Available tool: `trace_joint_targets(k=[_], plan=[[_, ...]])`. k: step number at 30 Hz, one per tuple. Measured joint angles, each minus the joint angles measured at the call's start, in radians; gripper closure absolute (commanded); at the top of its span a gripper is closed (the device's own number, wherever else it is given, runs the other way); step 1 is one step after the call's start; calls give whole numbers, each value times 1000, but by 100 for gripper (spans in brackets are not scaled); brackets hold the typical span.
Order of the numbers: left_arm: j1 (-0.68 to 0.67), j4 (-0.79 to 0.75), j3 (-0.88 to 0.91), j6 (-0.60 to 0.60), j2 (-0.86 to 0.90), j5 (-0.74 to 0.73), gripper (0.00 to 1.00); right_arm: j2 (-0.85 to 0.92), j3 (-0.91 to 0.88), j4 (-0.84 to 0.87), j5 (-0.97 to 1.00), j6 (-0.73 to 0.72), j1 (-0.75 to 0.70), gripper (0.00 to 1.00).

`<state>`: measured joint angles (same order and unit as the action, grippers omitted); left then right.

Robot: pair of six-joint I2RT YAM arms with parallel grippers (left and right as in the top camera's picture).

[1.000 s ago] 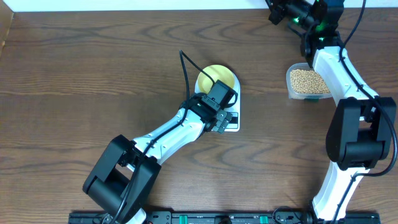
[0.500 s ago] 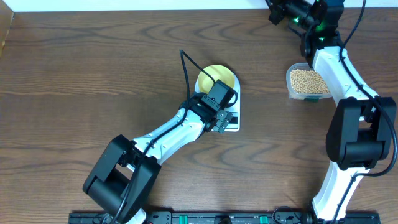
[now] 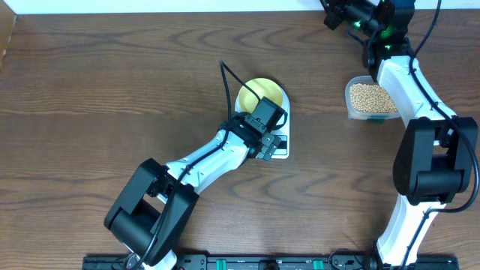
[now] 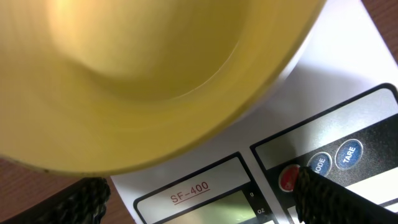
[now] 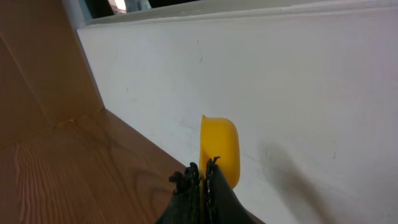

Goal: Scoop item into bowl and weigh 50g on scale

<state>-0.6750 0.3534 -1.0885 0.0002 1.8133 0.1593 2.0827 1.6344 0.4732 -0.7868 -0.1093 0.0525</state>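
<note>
Nearest the front of the wooden counter (image 3: 112, 90), the left claw (image 4: 205, 198) is spread wide and holds nothing. It straddles the left edge of the scale (image 4: 329, 68), with one black ribbed fingertip (image 4: 318, 194) just beside the red button (image 4: 288, 178). The step looks to be switching on or zeroing the scale under the bowl (image 4: 137, 81). That calls for one short, straight-down press on a small round button, keeping the other finger off the platform and clear of the bowl. The claw should then lift away so its weight does not spoil the zero. The blue MODE button (image 4: 319, 164) and TARE button (image 4: 349, 154) sit close alongside, so aim matters. The display (image 4: 208, 208) shows no digits that can be read. The scale is smooth white plastic. The bowl on it is glossy pale yellow and round, and it appears empty. Farther back, the tan beans (image 3: 370, 97) fill a clear tub (image 3: 351, 112), small, hard and likely to roll. At the white wall (image 5: 280, 74), the right claw (image 5: 202, 177) is closed on a yellow plastic scoop (image 5: 221, 149).
</note>
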Motion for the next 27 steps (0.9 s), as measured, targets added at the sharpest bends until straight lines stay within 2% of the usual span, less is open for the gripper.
trace_joint_targets(k=[27], plan=[[-1, -43, -3, 0, 23, -4, 4, 0, 0, 0, 0, 0, 0, 99]])
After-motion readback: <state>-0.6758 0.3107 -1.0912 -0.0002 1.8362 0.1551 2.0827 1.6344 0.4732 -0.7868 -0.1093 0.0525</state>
